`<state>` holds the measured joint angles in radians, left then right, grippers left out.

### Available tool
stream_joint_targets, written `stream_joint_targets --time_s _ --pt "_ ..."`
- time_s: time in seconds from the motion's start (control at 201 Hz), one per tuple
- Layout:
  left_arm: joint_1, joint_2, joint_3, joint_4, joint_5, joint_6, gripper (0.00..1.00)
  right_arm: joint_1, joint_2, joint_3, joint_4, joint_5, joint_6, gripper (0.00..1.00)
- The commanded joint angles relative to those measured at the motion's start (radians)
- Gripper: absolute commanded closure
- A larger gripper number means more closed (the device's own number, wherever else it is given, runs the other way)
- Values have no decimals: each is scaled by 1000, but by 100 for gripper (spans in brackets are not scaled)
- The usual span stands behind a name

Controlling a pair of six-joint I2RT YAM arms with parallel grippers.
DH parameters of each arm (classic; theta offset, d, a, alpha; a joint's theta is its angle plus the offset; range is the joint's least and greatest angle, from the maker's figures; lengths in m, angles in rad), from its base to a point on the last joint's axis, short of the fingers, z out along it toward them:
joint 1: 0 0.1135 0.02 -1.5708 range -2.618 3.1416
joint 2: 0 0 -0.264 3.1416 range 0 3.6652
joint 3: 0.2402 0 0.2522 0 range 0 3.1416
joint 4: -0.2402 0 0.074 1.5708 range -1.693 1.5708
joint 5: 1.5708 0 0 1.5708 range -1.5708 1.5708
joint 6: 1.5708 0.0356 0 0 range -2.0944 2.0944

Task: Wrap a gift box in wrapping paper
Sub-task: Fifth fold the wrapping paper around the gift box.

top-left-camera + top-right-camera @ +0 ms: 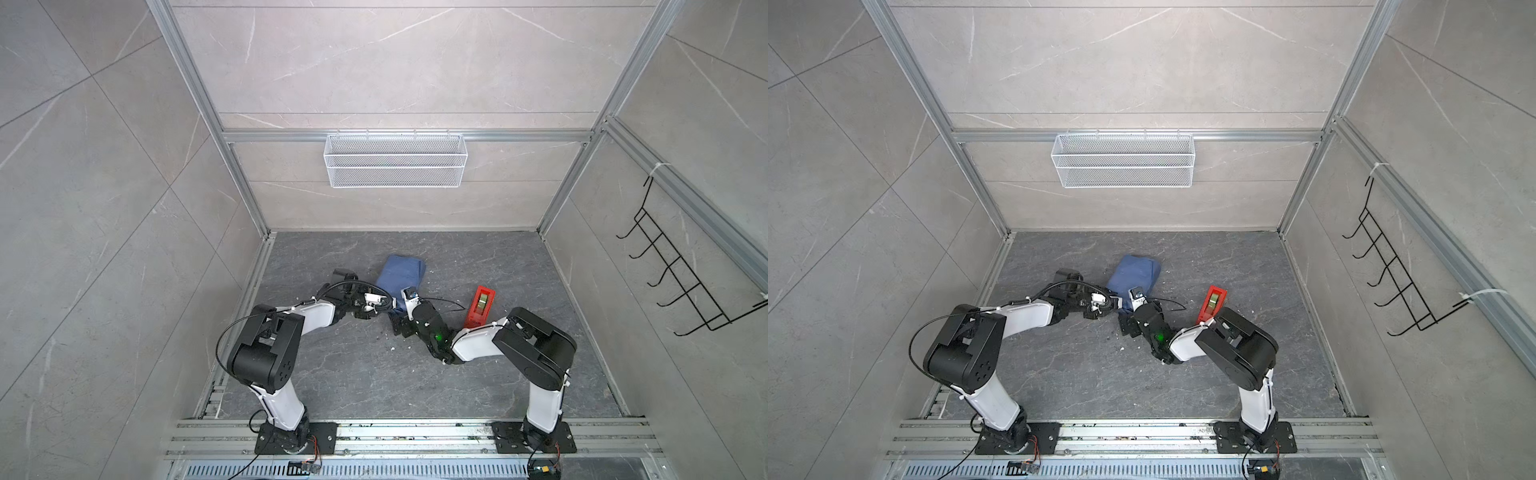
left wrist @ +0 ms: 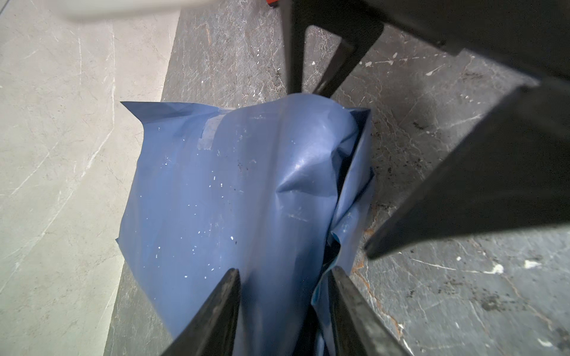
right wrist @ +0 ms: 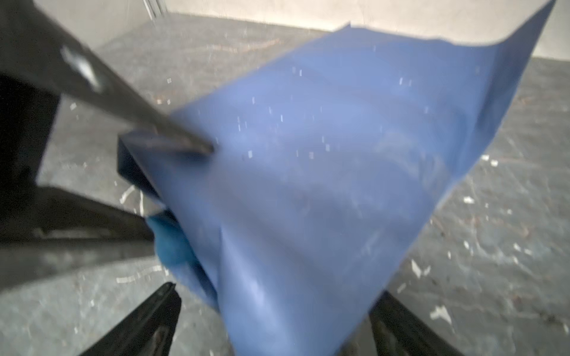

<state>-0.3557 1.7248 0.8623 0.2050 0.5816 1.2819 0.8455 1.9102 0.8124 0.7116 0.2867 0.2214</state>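
- The gift box (image 3: 131, 166) lay inside the wrapping paper (image 1: 402, 272) on the bench (image 1: 374, 374). None of it showed; the dark corner in the right wrist view was a fold of the paper.
- The bundle sat near the red tape dispenser (image 1: 480, 306), on the dispenser's left-arm side and apart from it. Its long axis ran roughly parallel to the dispenser's, from the arms toward the back wall.
- The open, unfinished end pointed at both hands, about level with the dispenser's near half.
- The left hand (image 2: 285, 270) straddled that end with its fingers partly apart and paper between them. I could not tell whether they pinched it. In the right wrist view one of its fingers lay on the paper's dark corner.
- The right hand (image 3: 277, 291), between the bundle's end and the dispenser, had its fingers spread wide. A loose flap hung between them, and they gripped nothing.
- Judged from this, the left hand was nearer the box and the right hand nearer the flap.
- Counted: one box, one paper sheet, one strip of clear tape (image 2: 209, 135) on the paper, one dispenser and two hands.
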Motion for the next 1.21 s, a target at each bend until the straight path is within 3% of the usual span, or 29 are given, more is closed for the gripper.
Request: stream_joint_targets --time_s 0.0,0.12,0.274,0.388,0.478,0.598,0.632,0.851,1.041,1.205 --pt "-6 25 12 -48 -8 -11 51 -8 36 29 -3 45 28 6" --pt "-9 35 23 -44 -26 -21 51 -21 6 16 -25 34 55 9" --pt "-9 51 19 -24 -32 -12 51 -43 -168 -86 -83 -68 27 10" --pt "-10 42 17 -24 -36 -21 51 -101 -301 -81 -260 -212 42 15" --pt "-10 33 10 -23 -35 -2 51 -164 -324 5 -358 -357 33 27" --pt "-11 35 13 -14 -42 -3 51 -243 -197 259 -542 -537 12 52" --pt "-13 34 15 -15 -43 -14 51 -266 -145 343 -599 -558 20 55" --pt "-17 38 14 -16 -46 1 51 -335 173 797 -898 -677 16 55" --pt "-17 41 16 -15 -42 6 51 -369 344 962 -1008 -673 25 52" --pt "-19 30 15 -15 -39 3 49 -378 424 1014 -1065 -742 29 52"
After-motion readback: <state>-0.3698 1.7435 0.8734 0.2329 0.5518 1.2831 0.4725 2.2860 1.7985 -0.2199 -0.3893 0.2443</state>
